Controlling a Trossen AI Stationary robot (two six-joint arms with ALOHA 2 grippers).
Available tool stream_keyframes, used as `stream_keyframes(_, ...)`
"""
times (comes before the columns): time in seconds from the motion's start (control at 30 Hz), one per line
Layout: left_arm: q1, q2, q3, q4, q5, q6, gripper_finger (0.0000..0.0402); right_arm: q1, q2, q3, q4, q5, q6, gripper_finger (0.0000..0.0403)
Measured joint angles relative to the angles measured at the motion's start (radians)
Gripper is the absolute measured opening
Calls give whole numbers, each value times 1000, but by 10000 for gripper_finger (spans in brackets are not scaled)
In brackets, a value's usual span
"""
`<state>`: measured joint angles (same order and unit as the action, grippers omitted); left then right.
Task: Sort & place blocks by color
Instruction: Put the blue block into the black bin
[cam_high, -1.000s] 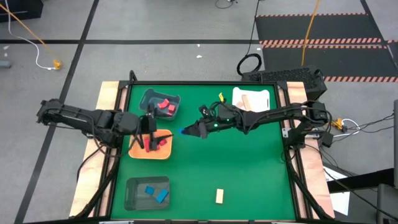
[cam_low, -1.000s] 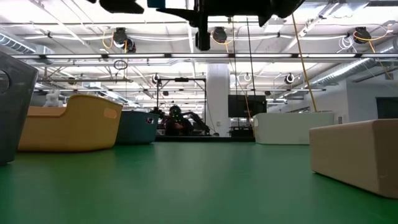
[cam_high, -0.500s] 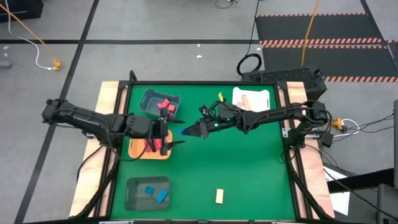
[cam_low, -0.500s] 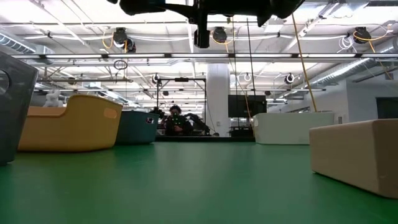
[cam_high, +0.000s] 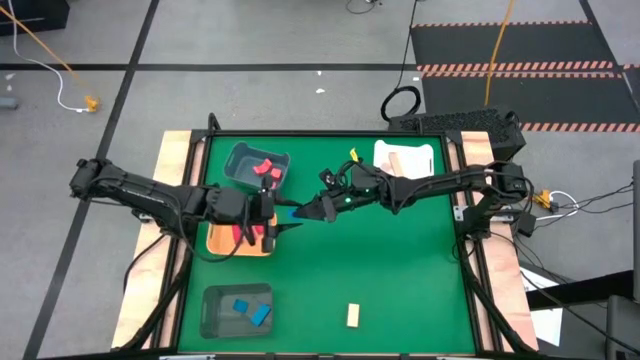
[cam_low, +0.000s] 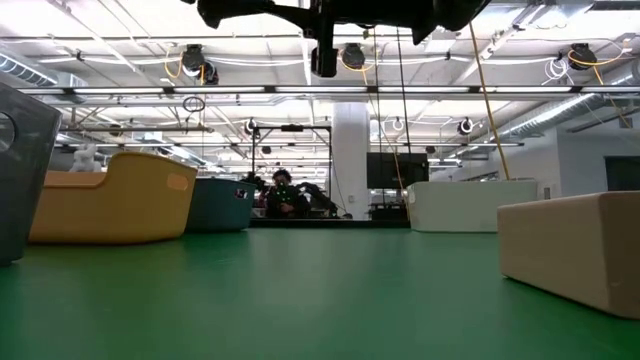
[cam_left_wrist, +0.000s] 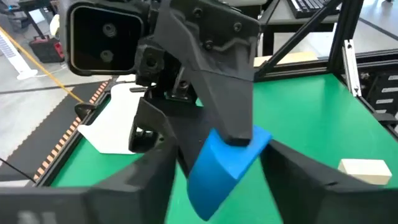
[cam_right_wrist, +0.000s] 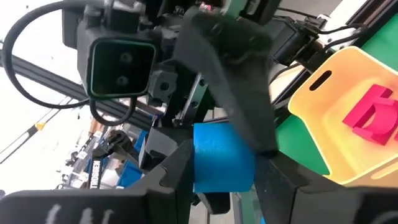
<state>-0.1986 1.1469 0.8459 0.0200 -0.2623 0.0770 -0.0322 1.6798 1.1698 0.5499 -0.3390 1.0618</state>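
Robotics lab, open hall, ceiling lights, overhead trusses, cabled concrete floor

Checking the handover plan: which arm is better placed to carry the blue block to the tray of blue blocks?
Left, likely. The left tool is already around the blue block that the right tool holds, and the grey tray lies on its side.

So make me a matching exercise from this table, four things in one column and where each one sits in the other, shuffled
Things:
1. blue block
2. lone tan block
3. orange tray
4. white tray

Places:
A. far right corner of the table
B. between the two grippers, above the mat
C. under the left gripper
D. bare green mat, near edge

Pairs: 1-B, 2-D, 3-C, 4-A
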Motion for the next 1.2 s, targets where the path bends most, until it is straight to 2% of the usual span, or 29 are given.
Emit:
stream_keyframes(0.13, 0, -1, 0, -5, 8, 55, 143, 0, 0, 0, -5, -1, 40, 117)
stream_keyframes(0.27, 0, -1, 0, -3, 36, 79, 94, 0, 0, 0, -8, -14, 66, 119)
stream_keyframes(0.63, 0, 0, 0, 10, 49, 59, 95, -1, 0, 0, -6, -32, 93, 126)
stream_keyframes(0.73, -5, 0, 0, 20, 49, 32, 94, -4, 0, 0, 1, -39, 85, 147)
stream_keyframes(1.03, -5, -4, 0, 40, 34, 29, 94, -64, 0, 0, -7, -207, 85, 236)
stream_keyframes(1.2, -5, -4, 1, 8, 22, -3, 94, -126, -1, 0, -8, -306, 95, 258)
